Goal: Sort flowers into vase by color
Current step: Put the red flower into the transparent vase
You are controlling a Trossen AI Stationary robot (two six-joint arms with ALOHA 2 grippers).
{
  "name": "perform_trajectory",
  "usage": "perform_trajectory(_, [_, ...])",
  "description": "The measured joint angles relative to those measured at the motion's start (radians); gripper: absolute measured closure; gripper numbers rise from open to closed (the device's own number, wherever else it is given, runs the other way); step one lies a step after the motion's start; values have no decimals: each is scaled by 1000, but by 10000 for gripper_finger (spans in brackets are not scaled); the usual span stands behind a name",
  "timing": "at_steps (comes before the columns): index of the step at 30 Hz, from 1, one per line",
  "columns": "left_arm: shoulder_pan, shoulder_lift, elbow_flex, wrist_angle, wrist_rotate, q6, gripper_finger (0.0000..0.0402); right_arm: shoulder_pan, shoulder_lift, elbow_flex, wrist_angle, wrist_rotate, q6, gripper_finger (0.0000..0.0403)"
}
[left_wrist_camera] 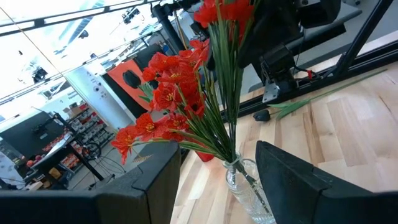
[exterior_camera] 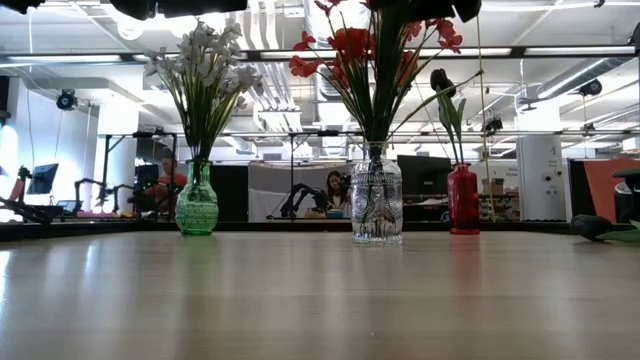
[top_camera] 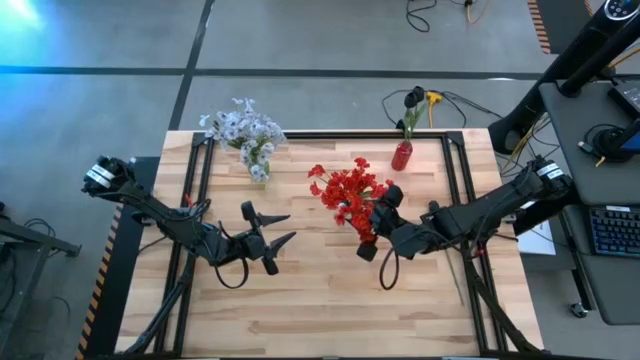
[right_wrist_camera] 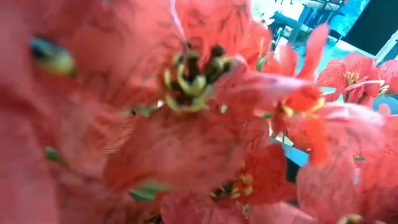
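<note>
Left hand hovers open over the near counter, holding nothing, clear of the work. Right hand sits at the red flowers in the clear vase mid-counter, probably to seat a stem; its own camera is buried in petals, so I cannot tell whether it grips. Stems stand upright, fanning outward, blooms up. Farther back: white flowers upright in the green vase; one dark flower in the red vase.

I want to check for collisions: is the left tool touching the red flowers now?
Apart. The high view shows a plain gap between the open left tool and the red flowers; the right tool is at that bunch.
</note>
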Motion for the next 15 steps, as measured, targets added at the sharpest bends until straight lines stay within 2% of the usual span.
perform_trajectory(15, [0, 0, 0, 4, 0, 0, 210, -33, 10, -2, 5, -7, 47, 205])
